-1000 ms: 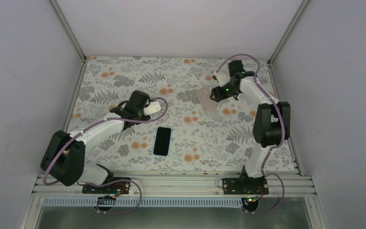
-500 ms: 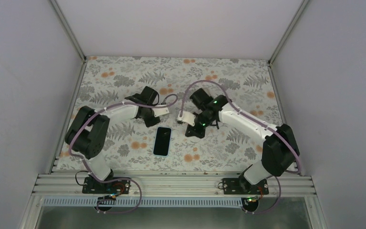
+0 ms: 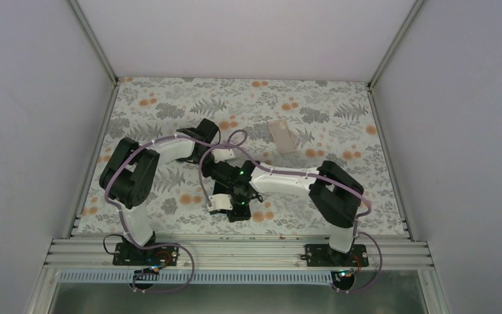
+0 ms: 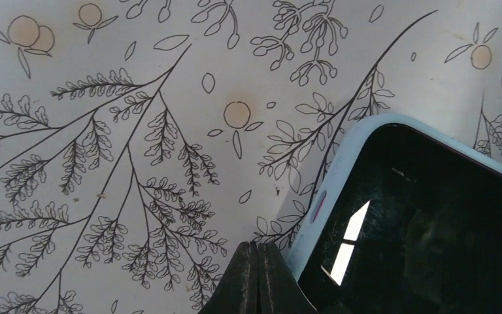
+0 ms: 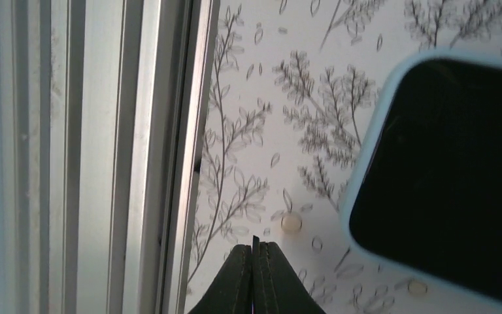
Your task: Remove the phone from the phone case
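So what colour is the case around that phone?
Pale blue phone case, clearest in the left wrist view.

Wears white on the long tubular links of the left arm (image 3: 170,148) and right arm (image 3: 286,180), black on the bulky, boxy joint housings between them. Ends in compact black wrists, each with a small white block beside it. Trails a mauve cable (image 3: 243,139) along each arm, tied close over the links, looping free near the wrist and again below the foot. Glows green from a tiny LED (image 3: 244,172) on the right wrist. Stands on flat black base plates (image 3: 140,254) with copper-coloured touches and loose wire around them. Tapers, in both wrist views, to matte black wedge-shaped jaws with smooth, slightly rounded faces and a thin dark seam down the middle.
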Controlling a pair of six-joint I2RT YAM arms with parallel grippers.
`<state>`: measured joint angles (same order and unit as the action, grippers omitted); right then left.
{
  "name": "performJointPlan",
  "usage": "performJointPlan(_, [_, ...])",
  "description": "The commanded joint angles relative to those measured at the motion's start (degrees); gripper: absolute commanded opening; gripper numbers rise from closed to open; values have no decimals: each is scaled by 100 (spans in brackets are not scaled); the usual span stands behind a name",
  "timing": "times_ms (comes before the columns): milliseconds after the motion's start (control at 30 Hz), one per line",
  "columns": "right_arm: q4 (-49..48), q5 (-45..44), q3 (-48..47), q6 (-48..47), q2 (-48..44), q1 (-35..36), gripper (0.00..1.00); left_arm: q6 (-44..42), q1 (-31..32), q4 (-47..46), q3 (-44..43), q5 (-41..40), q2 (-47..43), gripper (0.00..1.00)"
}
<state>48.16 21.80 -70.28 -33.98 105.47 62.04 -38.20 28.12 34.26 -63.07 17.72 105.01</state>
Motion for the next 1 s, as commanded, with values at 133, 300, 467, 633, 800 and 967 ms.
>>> performJointPlan(133, [-215, -154, -484, 238, 582, 231, 4, -169, 18, 151, 37, 447, 111, 2])
performJointPlan(300, [-364, -328, -333, 295, 734, 322, 4, -167, 18, 93, 15, 475, 234, 2])
performJointPlan(467, [-725, -821, -198, 480, 718, 323, 4, -178, 18, 97, -92, 575, 360, 2])
performJointPlan(633, [-940, -1408, -40, 547, 571, 117, 4, -256, 18, 190, -99, 622, 356, 2])
performJointPlan(800, [-1042, -1659, 291, 453, 162, -405, 4, -318, 14, 220, 106, 573, 236, 2])
performJointPlan(967, [-1198, -1668, 601, 324, -275, -972, 4, -362, -64, 216, 246, 561, 143, 2])
